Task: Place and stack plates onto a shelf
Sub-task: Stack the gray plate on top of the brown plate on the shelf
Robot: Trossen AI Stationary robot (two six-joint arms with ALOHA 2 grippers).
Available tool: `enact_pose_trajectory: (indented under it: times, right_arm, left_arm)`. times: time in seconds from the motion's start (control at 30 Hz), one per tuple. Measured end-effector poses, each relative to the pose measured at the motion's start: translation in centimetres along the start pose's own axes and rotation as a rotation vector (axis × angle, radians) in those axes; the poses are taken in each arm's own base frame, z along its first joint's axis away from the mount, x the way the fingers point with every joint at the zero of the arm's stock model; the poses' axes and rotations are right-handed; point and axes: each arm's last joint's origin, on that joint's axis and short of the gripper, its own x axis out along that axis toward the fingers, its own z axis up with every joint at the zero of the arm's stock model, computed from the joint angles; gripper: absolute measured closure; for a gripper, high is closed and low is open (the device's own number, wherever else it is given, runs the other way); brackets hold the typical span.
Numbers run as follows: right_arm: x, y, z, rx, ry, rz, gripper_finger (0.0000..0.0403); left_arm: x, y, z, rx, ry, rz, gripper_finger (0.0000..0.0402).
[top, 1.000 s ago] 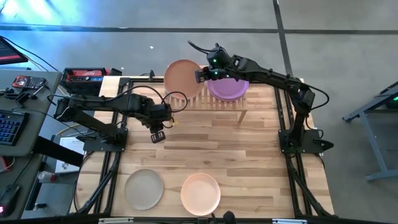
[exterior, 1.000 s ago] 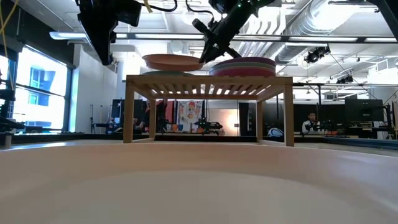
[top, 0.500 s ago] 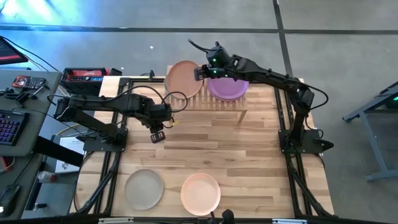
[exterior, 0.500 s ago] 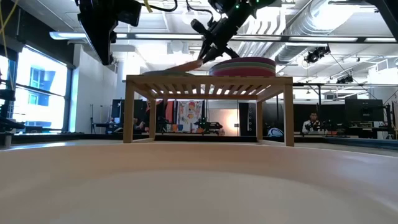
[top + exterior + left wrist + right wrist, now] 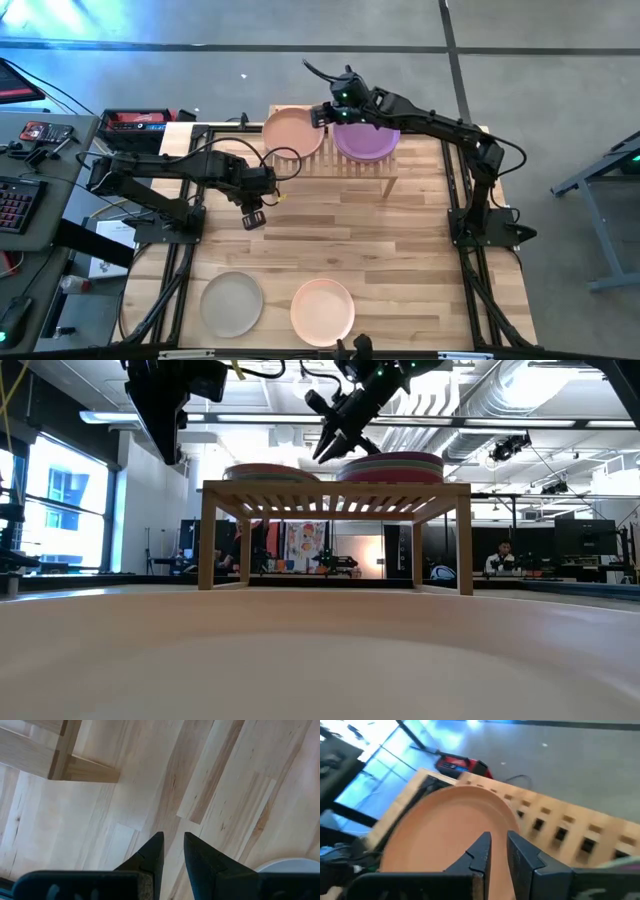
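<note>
- High view shows us the shelf at the table's far edge, with the brown plate lying on its left half and a purple plate topping the stack on its right half.
- We see the right gripper just above the brown plate's right rim, its fingers nearly together and holding nothing; in the low view it hangs clear above both stacks.
- Our left gripper waits over bare table, near side of the shelf, fingers a narrow slit apart and empty.
- We find a grey-beige plate and a peach plate side by side at the near edge.
</note>
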Motion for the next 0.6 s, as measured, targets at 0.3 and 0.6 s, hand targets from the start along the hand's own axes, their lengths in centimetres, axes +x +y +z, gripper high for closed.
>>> enact_pose_trajectory:
  times: [0.3,0.6]
  right_arm:
    - [-1.3,1.8,0.7,-0.115,0.134,0.313,0.0361]
    - [-6.3,4.8,1.4,-0.267,0.252,0.375,0.0361]
  left_arm:
    - [0.0,-0.1,-0.6,-0.041,0.065,-0.019,0.0337]
    - [-0.3,-2.2,-2.0,0.053,0.119,-0.021,0.0337]
